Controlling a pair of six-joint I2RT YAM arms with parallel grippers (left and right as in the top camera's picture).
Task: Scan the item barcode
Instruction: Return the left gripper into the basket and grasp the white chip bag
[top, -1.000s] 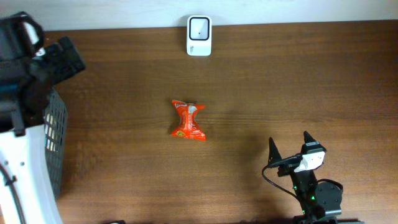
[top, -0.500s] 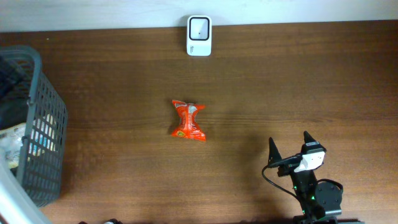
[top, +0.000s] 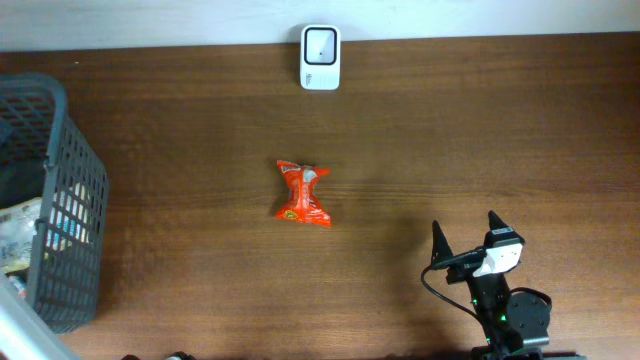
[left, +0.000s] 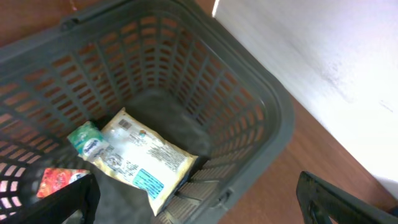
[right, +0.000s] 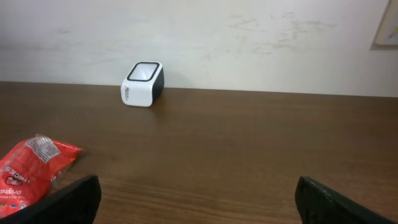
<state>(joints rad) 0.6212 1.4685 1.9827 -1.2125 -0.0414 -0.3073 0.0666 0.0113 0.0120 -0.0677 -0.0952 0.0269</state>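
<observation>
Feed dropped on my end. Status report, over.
Left tool open, over grey plastic basket. Right tool open, empty. Red crinkled snack packet on brown wooden table, untouched. Nothing between it and white box-shaped scanner.

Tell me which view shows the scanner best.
Right wrist: the scanner stands whole and unblocked by the wall, face and side both visible. Overhead shows it whole too, but only from above. Left wrist looks into the basket; no scanner there.
</observation>
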